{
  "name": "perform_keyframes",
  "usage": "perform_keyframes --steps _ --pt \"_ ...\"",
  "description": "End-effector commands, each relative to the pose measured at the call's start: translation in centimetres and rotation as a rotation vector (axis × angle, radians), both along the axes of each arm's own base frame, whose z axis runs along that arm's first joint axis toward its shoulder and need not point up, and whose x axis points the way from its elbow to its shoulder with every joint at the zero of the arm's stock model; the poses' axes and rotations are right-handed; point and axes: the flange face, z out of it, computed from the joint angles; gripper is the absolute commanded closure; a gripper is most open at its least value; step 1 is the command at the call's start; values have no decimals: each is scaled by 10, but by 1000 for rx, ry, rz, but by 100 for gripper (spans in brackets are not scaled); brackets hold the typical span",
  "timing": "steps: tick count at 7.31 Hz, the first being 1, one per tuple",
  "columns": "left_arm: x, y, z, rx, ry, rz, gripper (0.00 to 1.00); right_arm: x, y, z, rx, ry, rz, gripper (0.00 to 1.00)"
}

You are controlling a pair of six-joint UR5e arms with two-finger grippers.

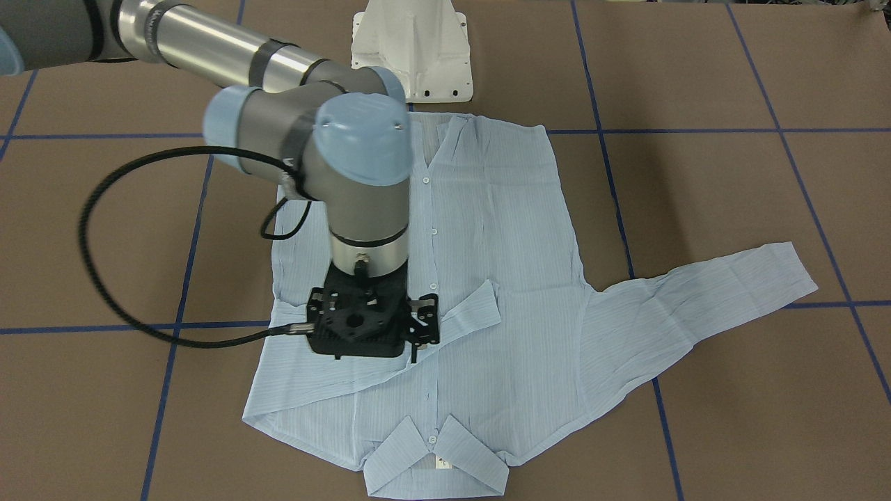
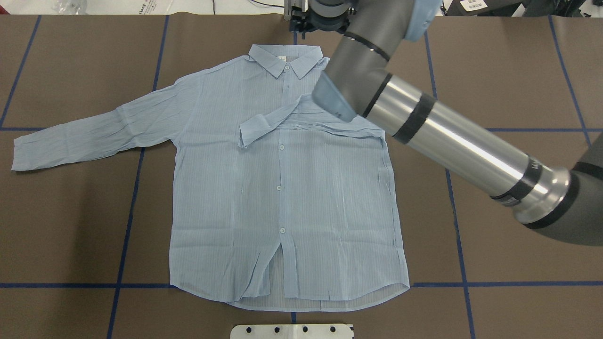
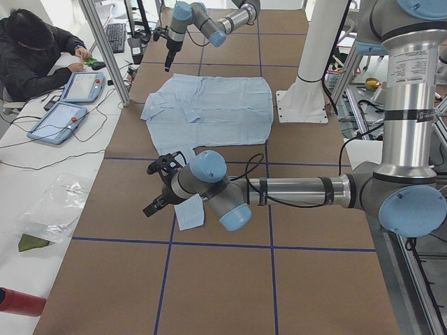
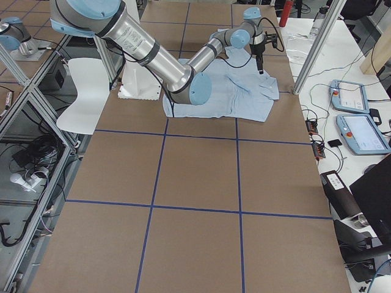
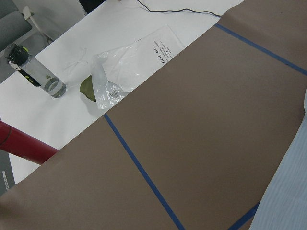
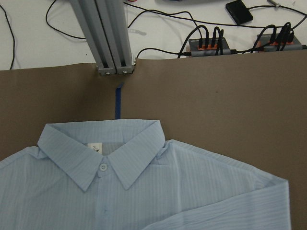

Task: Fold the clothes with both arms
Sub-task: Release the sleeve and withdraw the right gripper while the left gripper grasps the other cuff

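Overhead exterior: thin light blue striped button-front shirt [image 2: 282, 197] lies flat, front up and buttoned, on the brown paper-covered table [image 2: 518, 70]. Its pointed collar [image 2: 285, 59] is at the edge far from the robot, hem toward the base.
Right-side sleeve [image 2: 282, 120]: folded across the chest, cuff past the button line (first fold looks done).
Left-side sleeve [image 2: 80, 134]: stretched out flat, not yet folded.
Right gripper [image 1: 376, 327]: hangs pointing down above the shirt's upper part, on the folded-sleeve side. The fingers are hidden under its body, so I cannot tell how wide it stands. Its wrist view shows only collar and shoulder.
Left gripper [image 3: 150, 209]: raised above the table just beside the outstretched cuff. It shows only from the side, so I cannot tell its width.
Judgement: the left arm probably waits there to take that cuff and mirror the fold.
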Motion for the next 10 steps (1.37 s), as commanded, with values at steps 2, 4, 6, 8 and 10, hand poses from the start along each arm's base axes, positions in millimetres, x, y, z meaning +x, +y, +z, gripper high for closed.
perform_keyframes --steps 2,4,6,8,10 --pt "91 16 52 -197 238 -36 0 186 23 112 113 -8 -162 0" --pt "133 33 79 -257 355 -93 7 275 52 181 148 -23 -262 0" --pt "169 44 89 -314 377 -102 24 313 76 205 147 -42 -268 0" --pt "188 62 101 -358 367 -65 30 313 77 206 144 -41 -266 0" --pt "188 80 113 -375 349 -49 29 314 77 207 143 -39 -265 0"
